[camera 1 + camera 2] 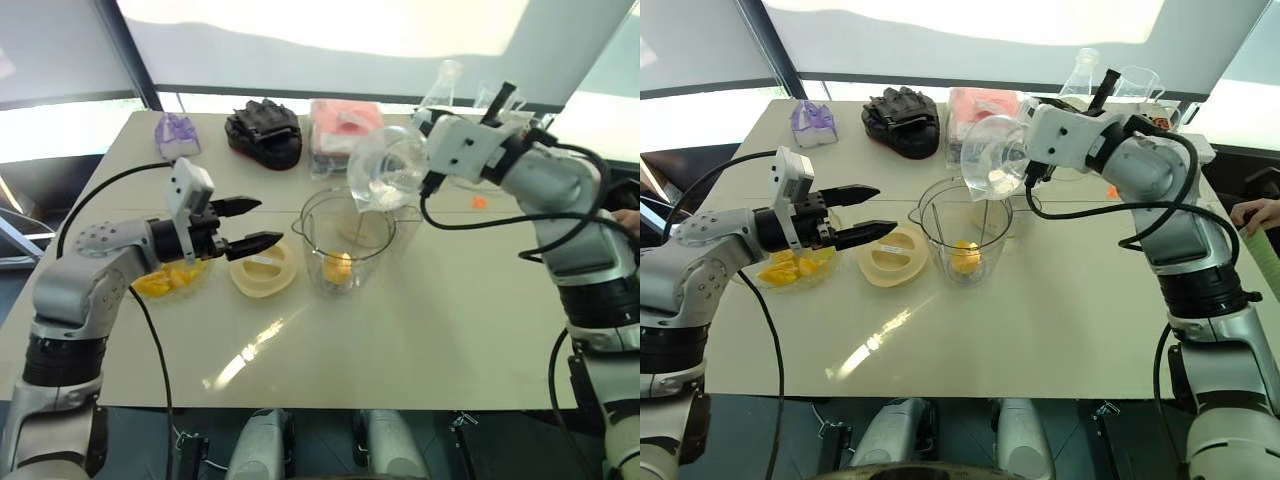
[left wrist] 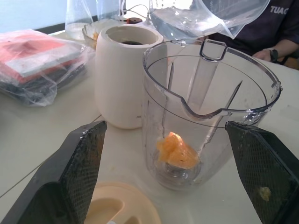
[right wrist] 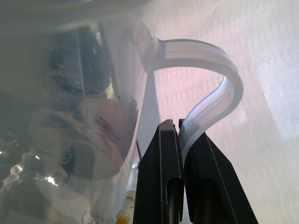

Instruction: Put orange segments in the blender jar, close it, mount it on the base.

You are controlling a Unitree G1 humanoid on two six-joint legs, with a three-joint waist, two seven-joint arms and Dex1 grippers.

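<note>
- The left gripper (image 1: pixel 266 222) has its fingers spread wide with nothing between them, and hangs above the table.
- The jar (image 1: pixel 312 240) stands upright just ahead of its fingertips. It is open at the top, with one segment (image 2: pixel 176 152) lying at the bottom.
- The lid (image 1: pixel 263 270) lies flat on the table just below the left fingertips, beside the jar.
- A pile of segments (image 1: pixel 166 278) sits under the left wrist, behind the fingertips.
- The base (image 2: pixel 121 79) stands beyond the jar from the left gripper, close against it; I cannot tell whether they touch.
- The right gripper (image 3: pixel 179 125) is pressed together on the handle (image 3: pixel 219 79) of a clear jug (image 1: pixel 388 168).
- The jug hangs tilted from that gripper, over the jar's rim.
</note>
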